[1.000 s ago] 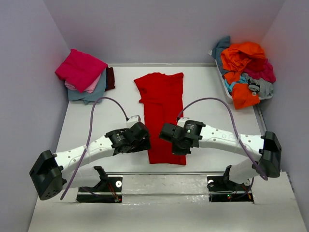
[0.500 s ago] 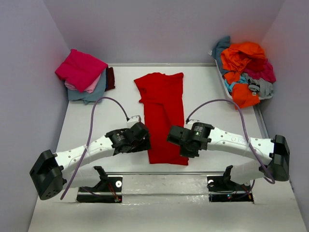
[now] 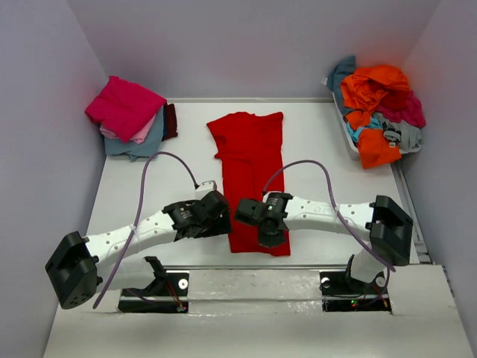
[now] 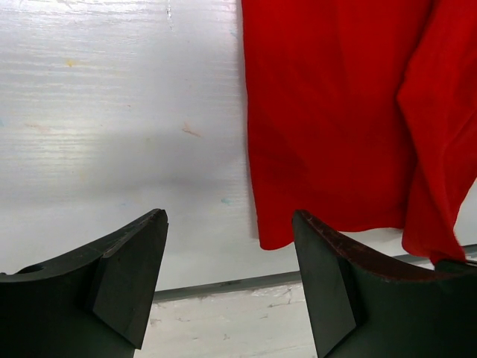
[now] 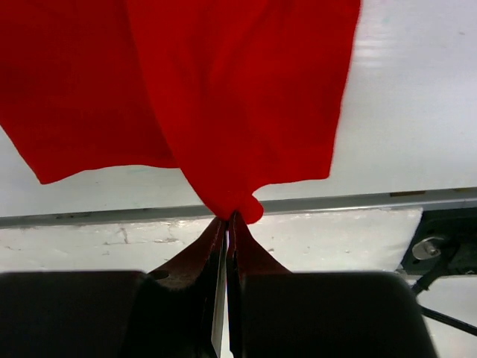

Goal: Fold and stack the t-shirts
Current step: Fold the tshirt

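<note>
A bright red t-shirt (image 3: 250, 160) lies lengthwise down the middle of the table, folded narrow. My right gripper (image 3: 268, 237) (image 5: 231, 215) is shut on a bunched bit of its near hem (image 5: 237, 195), lifted just off the table by the front edge. The left gripper (image 3: 218, 222) (image 4: 231, 218) hovers open at the shirt's near left corner (image 4: 272, 235), touching nothing. A stack of folded t-shirts (image 3: 128, 112) sits at the back left, with magenta on top, then pale pink, grey-blue and maroon.
A white bin (image 3: 344, 127) at the back right holds a heap of unfolded shirts (image 3: 380, 97) in orange, teal, grey and magenta. A metal strip (image 5: 387, 200) marks the table's near edge. Purple cables loop over both arms.
My right gripper swung right, then back left past where it started, keeping the red hem pinched. The left arm has stayed still and open.
</note>
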Available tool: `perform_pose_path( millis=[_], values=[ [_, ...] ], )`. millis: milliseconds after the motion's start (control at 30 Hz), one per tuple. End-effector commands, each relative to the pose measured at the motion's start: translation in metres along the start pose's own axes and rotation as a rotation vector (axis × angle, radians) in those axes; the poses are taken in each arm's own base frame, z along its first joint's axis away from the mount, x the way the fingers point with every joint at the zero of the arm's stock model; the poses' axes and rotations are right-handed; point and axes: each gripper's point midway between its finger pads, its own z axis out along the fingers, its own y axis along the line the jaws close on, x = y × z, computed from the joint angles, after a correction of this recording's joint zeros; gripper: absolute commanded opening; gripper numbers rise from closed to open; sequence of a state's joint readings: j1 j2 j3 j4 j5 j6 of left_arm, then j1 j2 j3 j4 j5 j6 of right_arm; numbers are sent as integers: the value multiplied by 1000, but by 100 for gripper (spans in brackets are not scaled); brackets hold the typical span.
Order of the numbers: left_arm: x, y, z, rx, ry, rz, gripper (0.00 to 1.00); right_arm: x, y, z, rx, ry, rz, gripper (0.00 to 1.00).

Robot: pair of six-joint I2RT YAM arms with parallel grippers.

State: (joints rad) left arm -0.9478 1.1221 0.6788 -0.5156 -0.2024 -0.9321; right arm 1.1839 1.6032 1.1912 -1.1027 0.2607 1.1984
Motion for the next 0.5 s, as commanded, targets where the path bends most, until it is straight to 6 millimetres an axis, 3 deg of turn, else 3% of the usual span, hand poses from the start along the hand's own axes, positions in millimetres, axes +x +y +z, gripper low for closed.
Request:
perform_pose_path(
  millis=[0,133,233,300,333,467],
  values=[
    [1,3,-3,6,-12,2,80,-4,34,-5,-100,-10,-32,8],
    [2,5,-3,3,-11,2,80,3,43,5,-100,11,-59,9],
    [2,5,-4,5,-10,1,80,3,45,5,-109,12,-62,16],
    [2,5,-3,6,-9,0,80,3,45,1,-114,1,-58,27],
    [3,6,-3,3,-6,2,80,0,45,-3,-125,-14,-54,39],
    [3,5,-2,7,-5,2,80,-7,35,-15,-121,-50,-24,53]
  ],
)
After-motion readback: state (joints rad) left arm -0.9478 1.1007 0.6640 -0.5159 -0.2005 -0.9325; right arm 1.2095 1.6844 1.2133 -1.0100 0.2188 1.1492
